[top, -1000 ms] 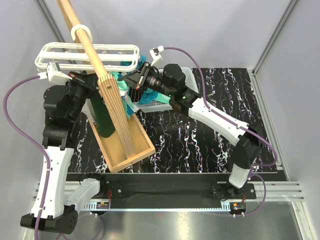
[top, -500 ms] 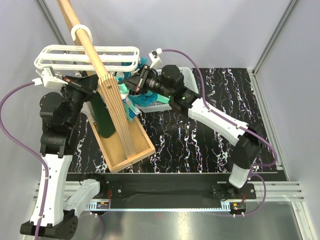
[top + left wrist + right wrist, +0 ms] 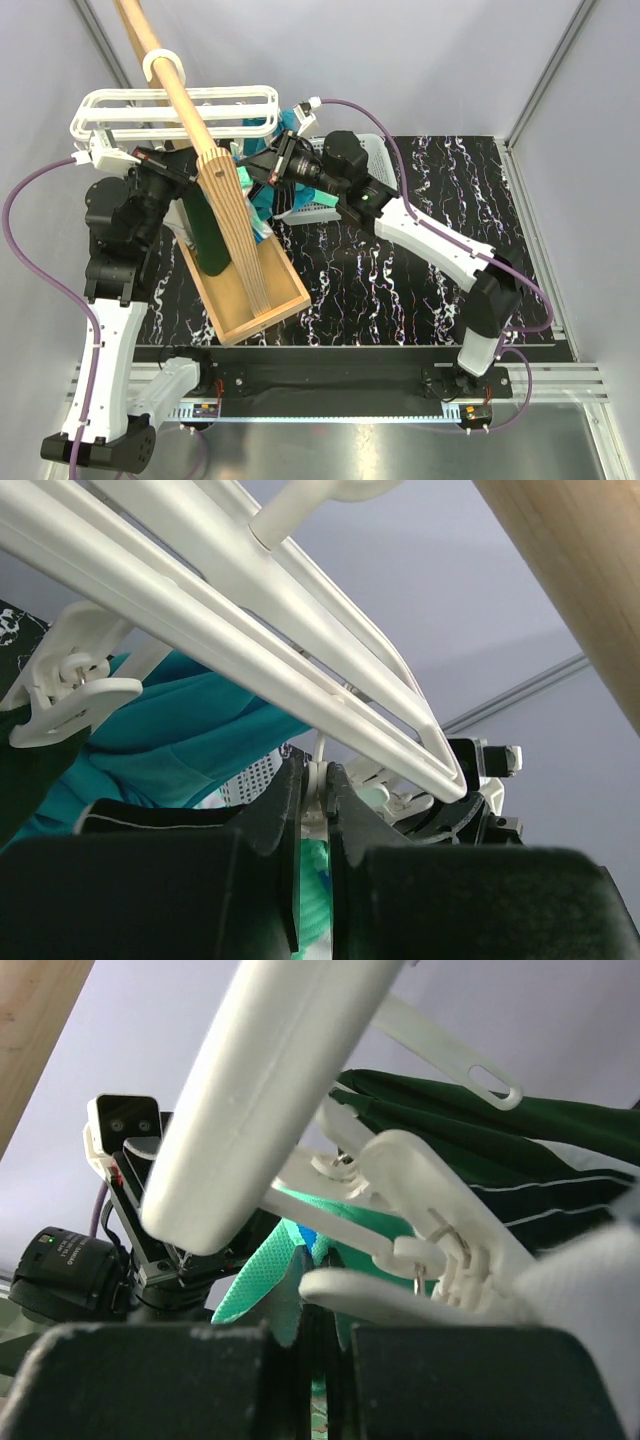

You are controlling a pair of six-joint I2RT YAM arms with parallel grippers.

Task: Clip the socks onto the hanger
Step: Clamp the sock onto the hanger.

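The white hanger (image 3: 175, 110) hangs by its hook on the wooden pole (image 3: 160, 55); its bars also cross the left wrist view (image 3: 200, 610). My left gripper (image 3: 220, 160) is under the frame, shut on one of its white clips (image 3: 322, 778). A mint green sock (image 3: 315, 880) shows between the left fingers, just below that clip. My right gripper (image 3: 252, 168) faces it from the right and is shut on the same mint sock (image 3: 265, 1270), right under a row of white clips (image 3: 420, 1220). A dark sock with thin white stripes is also visible.
A teal cloth (image 3: 265, 200) hangs beside the grippers, over a light grey mesh basket (image 3: 320, 205). A long dark green garment (image 3: 205, 235) hangs from the frame, above the slatted wooden stand (image 3: 250, 290). The table top is black marble (image 3: 420, 290).
My right gripper has barely moved. My left arm has shifted slightly, its gripper still at the clip.
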